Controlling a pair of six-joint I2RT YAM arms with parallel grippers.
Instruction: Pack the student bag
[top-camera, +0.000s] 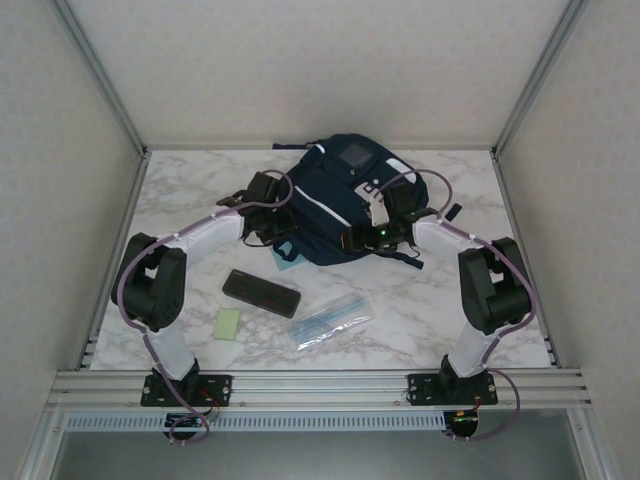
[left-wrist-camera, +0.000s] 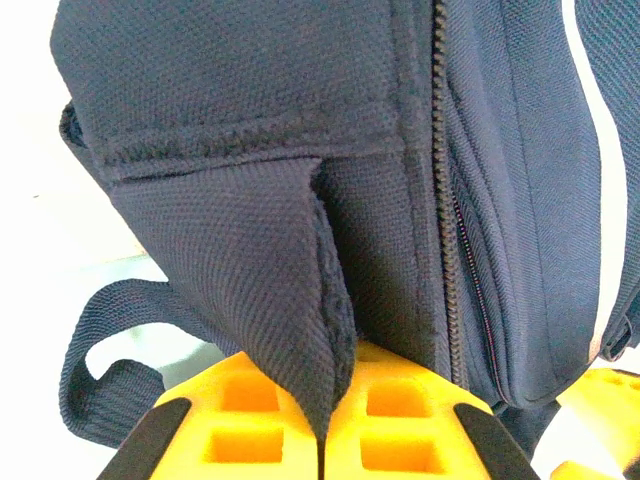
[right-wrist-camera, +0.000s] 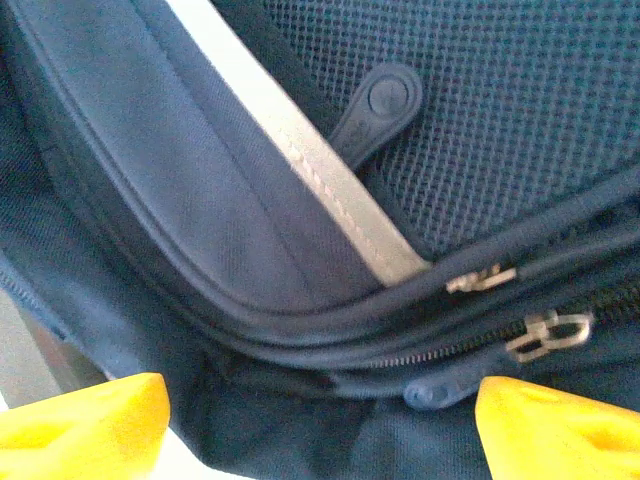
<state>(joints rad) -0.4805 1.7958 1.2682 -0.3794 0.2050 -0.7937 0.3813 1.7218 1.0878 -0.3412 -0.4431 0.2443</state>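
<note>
Student bag is laid at 12 o'clock on marble table. Lettering on its grey square patch is too small to be read. Its fabric at 9 o'clock is pinched tight by left gripper. Right gripper is spread wide at 3 o'clock, over zipper pulls, with nothing clamped.

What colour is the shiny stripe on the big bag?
Whitish silver stripe on the navy student bag; right wrist view shows it best.

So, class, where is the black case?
Top view: the black case lies left of centre, in front of the student bag, between green pad and clear packet.
</note>
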